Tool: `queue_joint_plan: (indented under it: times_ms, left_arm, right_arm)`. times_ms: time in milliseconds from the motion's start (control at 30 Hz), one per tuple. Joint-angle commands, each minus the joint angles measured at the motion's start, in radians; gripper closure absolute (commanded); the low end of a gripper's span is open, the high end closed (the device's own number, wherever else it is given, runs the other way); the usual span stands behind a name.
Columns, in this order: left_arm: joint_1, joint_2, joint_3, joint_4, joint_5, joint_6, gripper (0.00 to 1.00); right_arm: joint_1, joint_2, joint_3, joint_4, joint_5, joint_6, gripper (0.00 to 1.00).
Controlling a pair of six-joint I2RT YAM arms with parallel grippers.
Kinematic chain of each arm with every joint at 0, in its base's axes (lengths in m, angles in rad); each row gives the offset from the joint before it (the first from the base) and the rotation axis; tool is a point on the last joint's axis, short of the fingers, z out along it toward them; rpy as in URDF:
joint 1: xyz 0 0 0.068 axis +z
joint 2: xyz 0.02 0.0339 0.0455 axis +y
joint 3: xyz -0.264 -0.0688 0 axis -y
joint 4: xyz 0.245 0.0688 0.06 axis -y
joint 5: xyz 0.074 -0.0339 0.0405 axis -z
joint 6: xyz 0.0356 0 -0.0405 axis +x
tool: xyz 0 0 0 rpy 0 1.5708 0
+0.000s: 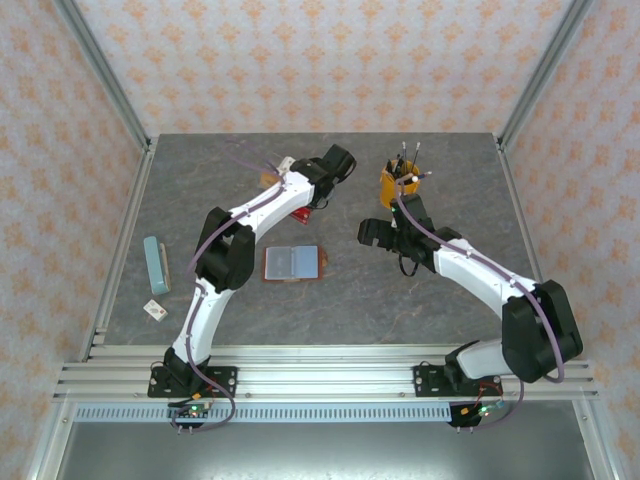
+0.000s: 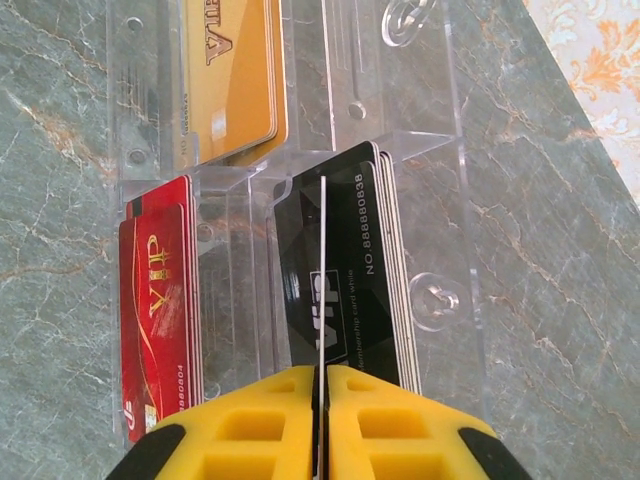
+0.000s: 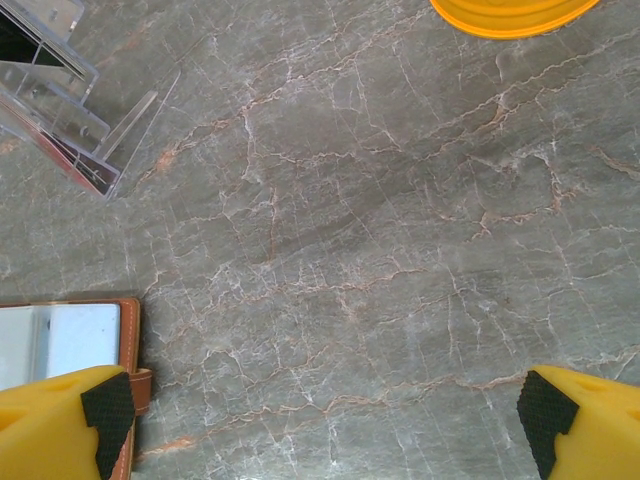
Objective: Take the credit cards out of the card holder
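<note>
Left gripper point(image 2: 320, 385) pinches a credit card point(image 2: 322, 260) edge-on at frame centre, before the acrylic stand point(image 2: 455, 230); right gripper point(image 3: 325, 410) gapes wide.

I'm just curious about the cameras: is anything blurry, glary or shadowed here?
Top view: soft, even light, faint shadows under the arms. Left wrist view: the left hand, pinching a card edge-on, looks soft up close, the black cards sharp, the clear stand glints. Right wrist view: the table is crisp.
</note>
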Motion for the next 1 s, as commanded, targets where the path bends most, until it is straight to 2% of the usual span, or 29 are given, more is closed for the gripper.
queue_joint_plan:
  times_ms: [0,400,800,967]
  left_arm:
    - [0.009,0.014,0.043,-0.032,-0.011,-0.009,0.84]
    - [0.011,-0.004,0.074,-0.028,-0.005,0.068,0.79]
    - [0.031,0.015,0.183,-0.007,0.100,0.340,0.80]
    - [0.034,-0.043,0.191,-0.052,0.120,0.477,0.78]
  right_arm:
    - [-0.004,0.012,0.029,-0.017,0.017,-0.017,0.00]
    - [-0.004,0.023,0.031,-0.016,0.009,-0.016,0.00]
    - [-0.003,0.031,0.031,-0.013,0.010,-0.017,0.00]
    - [-0.003,0.031,0.032,-0.011,-0.002,-0.029,0.00]
